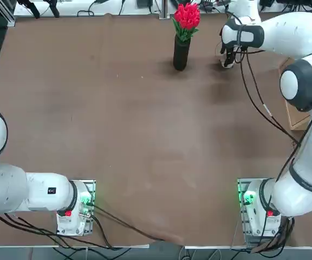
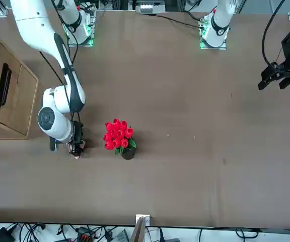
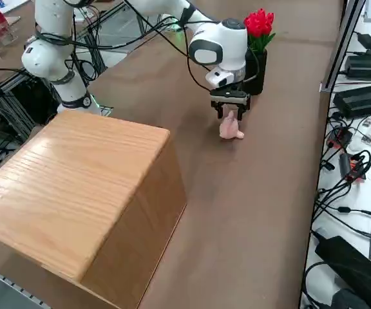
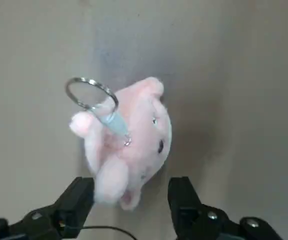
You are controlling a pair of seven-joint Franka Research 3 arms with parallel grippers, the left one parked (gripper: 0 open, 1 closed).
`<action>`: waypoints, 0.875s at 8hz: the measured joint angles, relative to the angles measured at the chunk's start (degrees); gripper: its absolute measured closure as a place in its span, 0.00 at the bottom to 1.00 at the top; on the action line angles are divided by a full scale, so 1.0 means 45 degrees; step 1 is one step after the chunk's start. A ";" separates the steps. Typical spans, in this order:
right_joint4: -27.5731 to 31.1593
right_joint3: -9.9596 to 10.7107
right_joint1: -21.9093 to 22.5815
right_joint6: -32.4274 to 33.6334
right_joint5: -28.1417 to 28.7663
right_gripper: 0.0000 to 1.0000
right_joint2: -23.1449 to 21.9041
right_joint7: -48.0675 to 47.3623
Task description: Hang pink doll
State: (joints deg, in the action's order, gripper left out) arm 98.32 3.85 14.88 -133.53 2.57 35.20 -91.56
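Note:
The pink doll [image 4: 134, 140], a small pale plush with short ears, lies on the brown table at the far right. A metal key ring [image 4: 91, 95] on a light blue loop is fixed to its head. In the right side view the pink doll [image 3: 230, 129] sits just under my right gripper [image 3: 229, 111]. That gripper [image 4: 131, 200] is open, with neither black finger [image 4: 79, 200] touching the doll. From overhead the right gripper [image 1: 229, 60] hides the doll.
A black vase [image 1: 181, 53] holding red tulips [image 1: 187, 15] stands just left of the gripper, also seen as the vase [image 3: 257, 64]. A large wooden box [image 3: 76, 193] stands at the table's right edge. Cables lie beyond the far edge.

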 joint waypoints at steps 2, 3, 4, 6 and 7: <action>0.0000 0.0044 -0.0004 -0.0118 -0.0039 0.34 0.0117 -0.0130; -0.0001 0.0059 -0.0005 -0.0137 -0.0054 0.39 0.0128 -0.0132; -0.0003 0.0062 -0.0004 -0.0140 -0.0064 0.59 0.0127 -0.0135; -0.0033 0.0061 0.0044 -0.0140 -0.0070 0.91 0.0127 -0.0480; -0.0090 0.0062 0.0053 -0.0130 -0.0089 0.92 0.0110 -0.0971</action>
State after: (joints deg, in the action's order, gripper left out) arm 97.92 4.13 15.12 -134.11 2.17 35.70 -95.94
